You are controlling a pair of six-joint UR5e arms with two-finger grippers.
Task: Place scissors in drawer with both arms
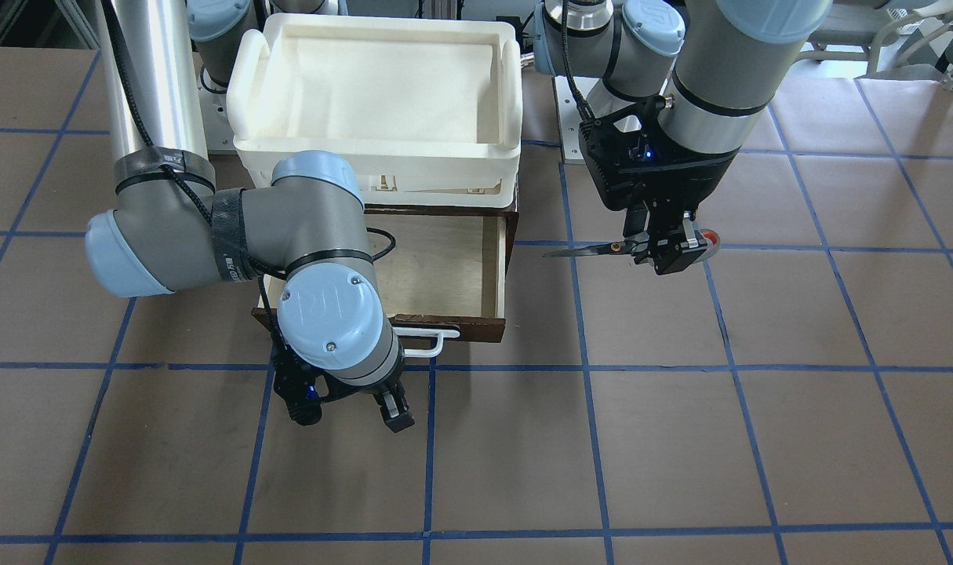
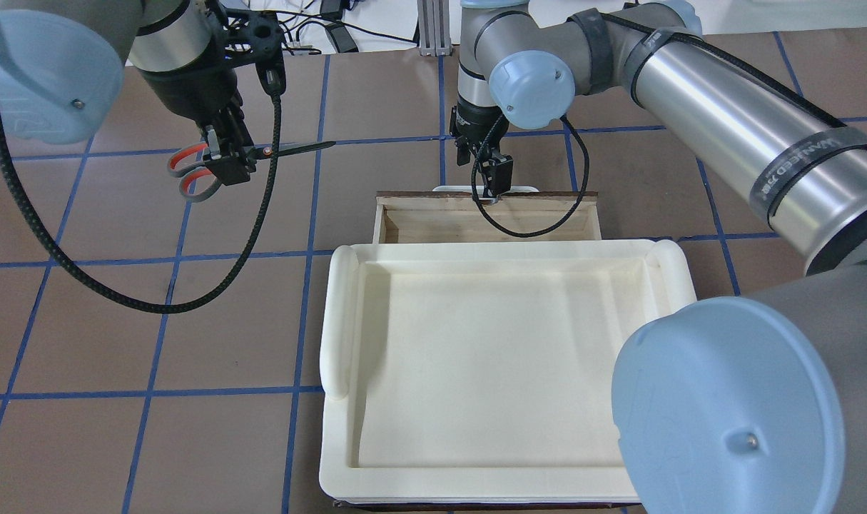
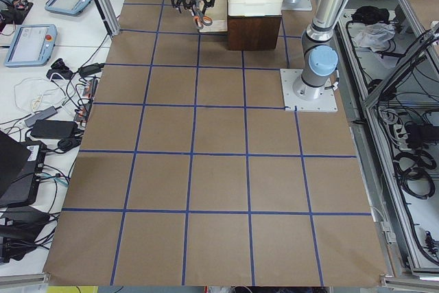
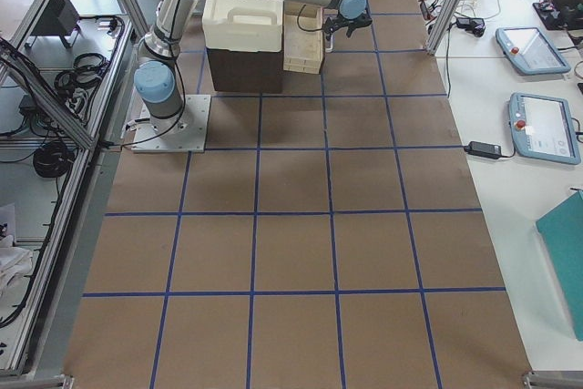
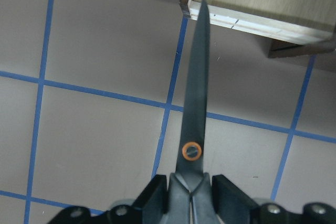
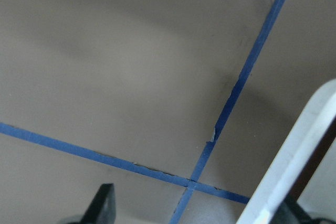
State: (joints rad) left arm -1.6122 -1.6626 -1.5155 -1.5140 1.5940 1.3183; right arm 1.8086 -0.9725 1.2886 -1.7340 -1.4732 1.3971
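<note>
My left gripper (image 1: 668, 249) is shut on the scissors (image 1: 594, 249), gripping them just behind the pivot and holding them above the table. The slim blades point at the drawer (image 1: 492, 267), which is pulled open and shows its pale interior. In the overhead view the scissors (image 2: 297, 148) are left of the drawer (image 2: 547, 196), with the grey and orange handles behind my left gripper (image 2: 230, 160). In the left wrist view the blade tip (image 5: 202, 9) reaches the drawer's corner. My right gripper (image 1: 366, 408) is open just in front of the white bar handle (image 1: 425, 345).
A cream-white plastic tray (image 2: 347, 321) sits on top of the cabinet, over the back of the drawer. The right arm's elbow (image 1: 319, 235) hangs over the drawer's near-left part. Brown table with blue tape lines lies around it.
</note>
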